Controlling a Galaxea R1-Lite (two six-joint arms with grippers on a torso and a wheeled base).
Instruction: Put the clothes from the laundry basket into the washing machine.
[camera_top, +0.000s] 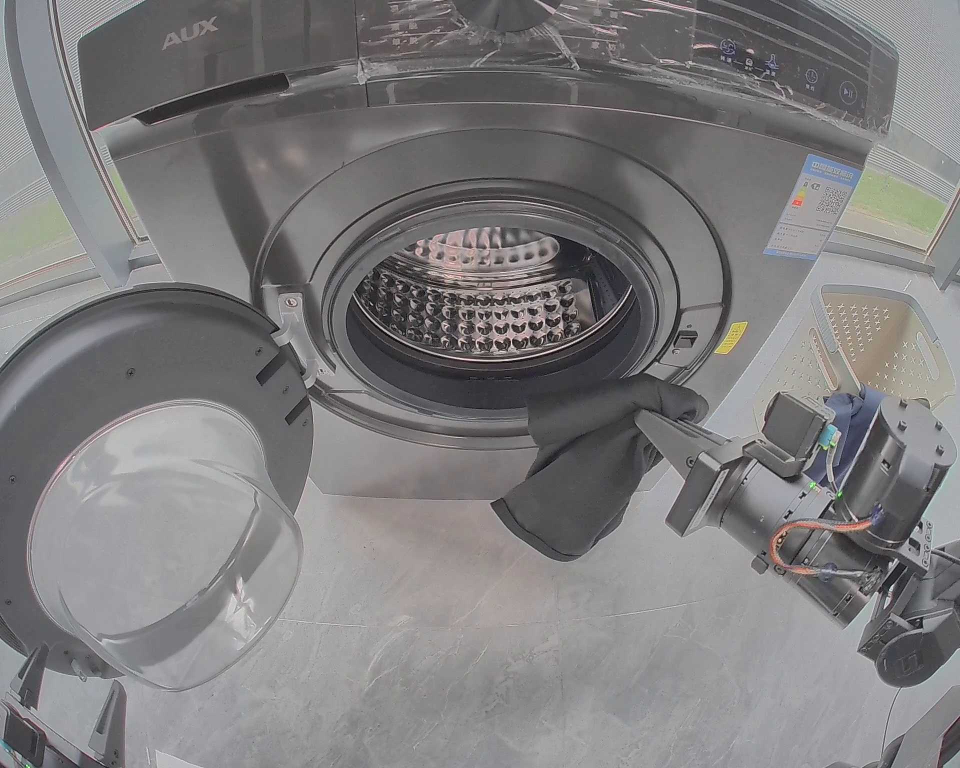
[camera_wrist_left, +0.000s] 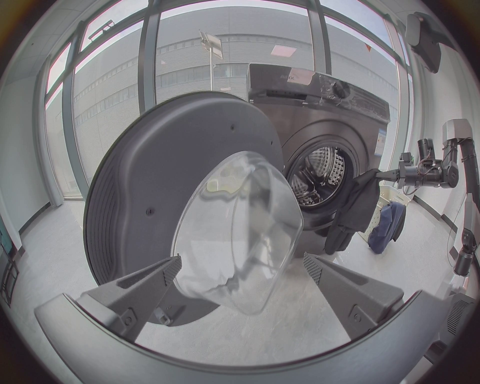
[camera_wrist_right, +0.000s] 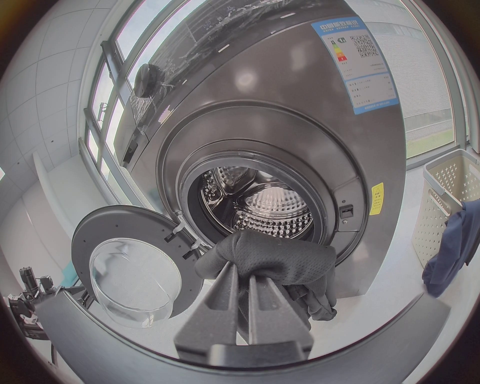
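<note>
The right claw (camera_wrist_right: 242, 270) is clenched on a black garment (camera_top: 585, 470), a fold of the cloth being pinched between its two nearly closed fingers (camera_wrist_right: 220, 300). The garment is held at the lower right edge of the round opening of the washing machine (camera_top: 230, 190), outside the drum (camera_top: 480, 300). Its top is bunched over the fingertips, and the rest is left hanging loose in front of the machine's lower panel, above the floor (camera_top: 450, 640). Whether the cloth touches the rim of the opening cannot be told.

The left claw (camera_wrist_left: 240, 260) is released, its fingers (camera_wrist_left: 150, 280) spread wide apart with nothing between them. It is seen low on the robot's left, just beside the open door (camera_top: 130, 360) of the machine and facing the door's clear glass bowl (camera_wrist_left: 235, 230).

The door is swung fully out to the left of the opening, its inner face turned toward the robot. The perforated metal of the drum is seen through the opening.

To the right of the machine, behind the right arm, a pale perforated laundry basket (camera_wrist_right: 445, 195) stands on the floor. A dark blue garment (camera_wrist_right: 455, 250) is draped over the basket's rim and hangs down its outer wall.
</note>
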